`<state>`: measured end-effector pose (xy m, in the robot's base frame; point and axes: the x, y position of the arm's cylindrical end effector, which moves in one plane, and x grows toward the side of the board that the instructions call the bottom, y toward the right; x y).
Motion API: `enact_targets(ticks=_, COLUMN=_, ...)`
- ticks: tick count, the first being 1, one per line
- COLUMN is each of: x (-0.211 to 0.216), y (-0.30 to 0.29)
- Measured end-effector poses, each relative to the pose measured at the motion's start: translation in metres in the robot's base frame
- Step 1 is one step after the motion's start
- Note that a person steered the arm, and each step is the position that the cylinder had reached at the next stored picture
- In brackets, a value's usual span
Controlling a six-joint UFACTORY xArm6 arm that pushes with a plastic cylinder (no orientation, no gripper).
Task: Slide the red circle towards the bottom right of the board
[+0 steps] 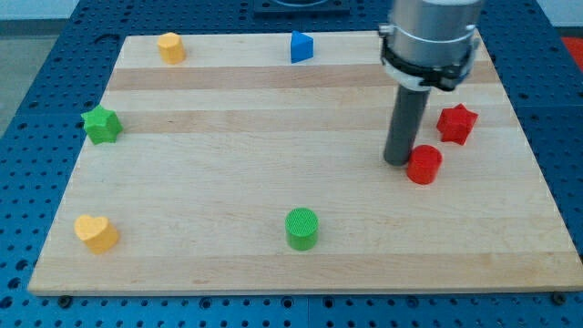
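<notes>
Red circle (424, 165) is sitting near board's (273, 109) right edge, abt mid-height, just below-left of red star (456, 124). My tip (398, 161) is touching its left side; no claw here, just a rod. Push is starting; next move is needing pressure from upper-left, twd bottom right corner.

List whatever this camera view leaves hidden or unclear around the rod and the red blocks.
- My tip against the red circle: contact or a hairline gap cannot be told.
- Arm above the rod: cut off by the view's top edge.
- Red star: its far side faces away from the camera.
</notes>
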<state>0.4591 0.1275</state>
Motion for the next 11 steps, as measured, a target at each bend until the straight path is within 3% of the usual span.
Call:
enact_targets(ticks=2, x=-0.002, y=0.006)
enact_targets(ticks=4, x=0.041, y=0.071)
enact_targets(ticks=6, x=0.012, y=0.081)
enact_targets(ticks=7, x=0.02, y=0.116)
enact_targets(ticks=9, x=0.081, y=0.124)
enact_targets(ticks=10, x=0.087, y=0.124)
enact_targets(ticks=11, x=0.052, y=0.123)
